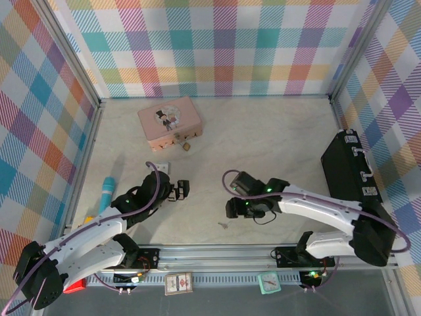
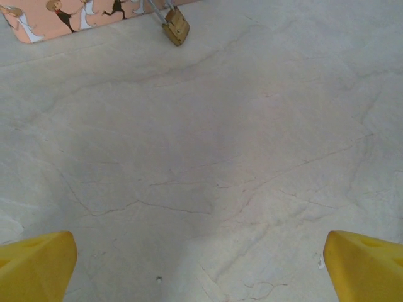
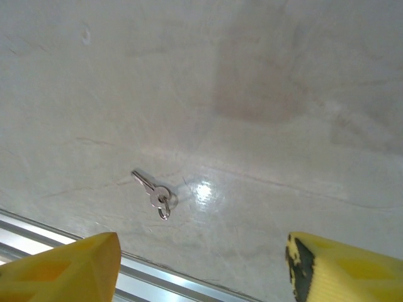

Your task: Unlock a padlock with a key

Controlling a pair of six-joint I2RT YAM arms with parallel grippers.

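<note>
- Toward the far left of the surface [image 1: 263, 131], in the top view, a pink box [image 1: 170, 122] lies flat. The padlock [image 1: 187, 145] sits at its near right corner, against the box's front.
- The key [image 1: 225, 224] lies alone close to the near edge, roughly midway between the two arm bases and well apart from the padlock.
- The left claw [image 1: 181, 189] hangs over bare surface on the near side of the box. The right claw [image 1: 231, 208] is just beyond the key.
- A black case [image 1: 352, 168] lies along the right edge, and a teal tube [image 1: 106, 191] lies near the left edge.
- In the left wrist view, the claw's yellow fingertips [image 2: 34, 267] stand wide apart with nothing between them. The brass padlock [image 2: 177, 26] lies well ahead of them, its silver shackle running up to the front of the pink box [image 2: 63, 16].
- In the right wrist view, the yellow fingertips [image 3: 63, 267] are also spread wide and empty. The key [image 3: 153, 190], with a small ring on its head, lies flat on the surface ahead of them, close to the metal rail [image 3: 38, 229] at the near edge.
</note>
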